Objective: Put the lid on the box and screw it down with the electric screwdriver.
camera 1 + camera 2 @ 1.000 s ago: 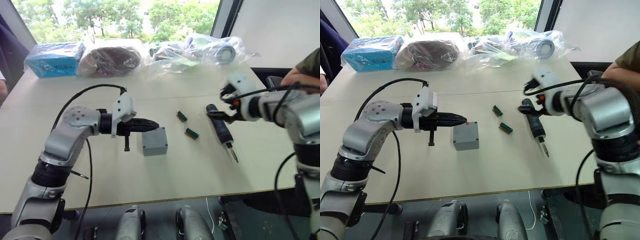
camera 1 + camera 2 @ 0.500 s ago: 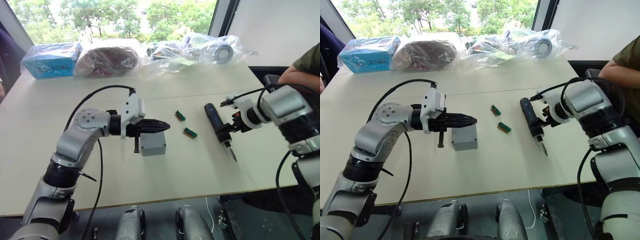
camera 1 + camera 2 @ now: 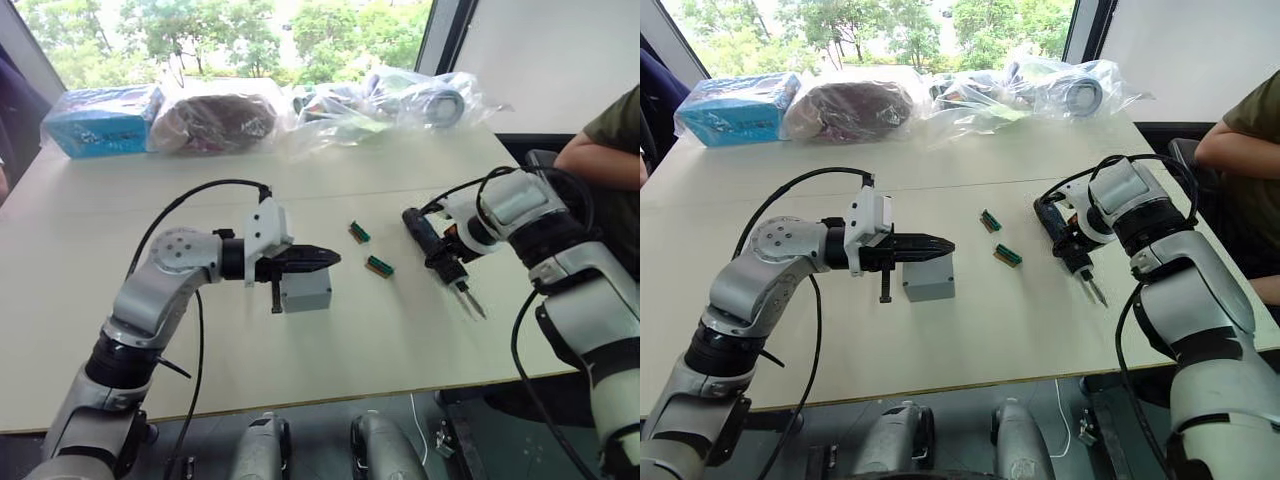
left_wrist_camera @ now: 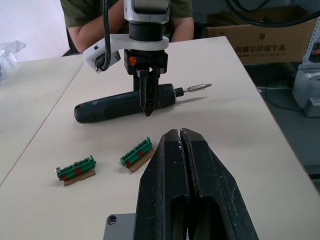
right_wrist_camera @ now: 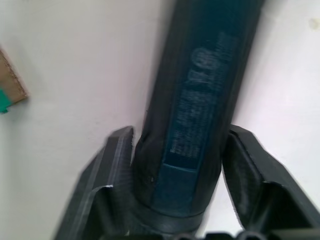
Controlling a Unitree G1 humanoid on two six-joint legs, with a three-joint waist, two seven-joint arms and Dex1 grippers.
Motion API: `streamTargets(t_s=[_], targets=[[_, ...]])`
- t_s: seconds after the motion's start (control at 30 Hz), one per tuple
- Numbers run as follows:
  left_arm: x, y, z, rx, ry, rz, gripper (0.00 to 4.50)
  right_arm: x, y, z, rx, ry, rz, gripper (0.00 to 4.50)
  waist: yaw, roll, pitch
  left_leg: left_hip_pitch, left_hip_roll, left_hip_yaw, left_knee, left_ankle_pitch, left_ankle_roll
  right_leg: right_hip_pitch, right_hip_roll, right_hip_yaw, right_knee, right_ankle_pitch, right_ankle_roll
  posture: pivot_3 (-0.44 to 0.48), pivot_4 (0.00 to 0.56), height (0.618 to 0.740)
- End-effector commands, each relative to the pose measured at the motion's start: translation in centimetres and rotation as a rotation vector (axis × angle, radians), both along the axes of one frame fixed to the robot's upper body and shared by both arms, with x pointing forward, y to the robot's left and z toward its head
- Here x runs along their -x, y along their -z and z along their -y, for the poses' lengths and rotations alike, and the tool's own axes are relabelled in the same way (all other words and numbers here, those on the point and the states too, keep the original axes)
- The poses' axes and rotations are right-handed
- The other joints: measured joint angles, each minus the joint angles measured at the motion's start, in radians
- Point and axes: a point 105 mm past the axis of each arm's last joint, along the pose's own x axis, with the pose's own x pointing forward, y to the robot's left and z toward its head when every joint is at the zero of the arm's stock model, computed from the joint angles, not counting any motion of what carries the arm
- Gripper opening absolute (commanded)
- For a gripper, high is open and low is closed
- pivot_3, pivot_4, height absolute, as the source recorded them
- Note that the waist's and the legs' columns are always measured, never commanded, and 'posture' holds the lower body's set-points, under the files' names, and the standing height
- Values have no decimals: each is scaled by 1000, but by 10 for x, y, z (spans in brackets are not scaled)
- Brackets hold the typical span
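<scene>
— What's just changed on your side?

— My right gripper (image 5: 172, 150) has dropped onto the electric screwdriver (image 3: 1064, 240), fingers straddling the barrel near the bit end but not clamped yet. A second ago it hovered above the middle of the tool.

— And the left?

— Left gripper (image 4: 181, 150), fingers pressed together, now hangs over the box (image 3: 305, 287), lid on, further toward three o'clock than before. So pickup comes next, I'd judge.

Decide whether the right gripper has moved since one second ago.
Yes. The right gripper has come down from above the electric screwdriver to straddle its body, nearer the green parts.
</scene>
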Motion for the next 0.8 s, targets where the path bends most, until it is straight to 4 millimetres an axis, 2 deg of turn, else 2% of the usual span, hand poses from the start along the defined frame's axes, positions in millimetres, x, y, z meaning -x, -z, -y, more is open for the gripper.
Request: streamTargets(t_s=[0.03,0.13,0.27,0.4,0.53,0.67,0.8], targets=[[0,-9,-4,6,-19,59,0,-8,-20,-2,27,-30,71,1894,0,0,0,0,0,0,0,0,0,0,0,0,0,0,0,0,150,740],[-6,-3,-10,-31,-45,65,0,-14,-52,-6,43,-83,189,1888,1,3,2,0,0,0,0,0,0,-1,0,0,0,0,0,0,150,740],[-10,5,-22,-74,-65,50,0,-4,-93,-36,-41,-267,380,1887,3,5,3,-3,0,0,-1,0,0,-4,0,1,1,0,0,0,150,740],[-14,14,-31,-107,-74,22,0,12,-128,-72,-213,-423,674,1887,3,5,3,-3,0,0,-2,0,0,-5,0,1,1,0,0,0,150,740],[-19,29,-34,-134,-81,-30,0,27,-166,-103,-478,-436,1028,1887,4,4,3,-2,0,0,0,0,0,-3,0,0,1,0,0,0,150,740],[-26,38,-38,-161,-92,-56,0,37,-184,-124,-642,-389,1273,1887,8,4,3,-3,0,0,0,1,-1,-3,0,0,2,0,0,0,150,740],[-31,43,-40,-166,-98,-86,0,52,-183,-141,-767,-414,1388,1887,8,3,3,-3,0,2,0,1,-1,-2,-1,-1,1,0,0,0,150,740]])
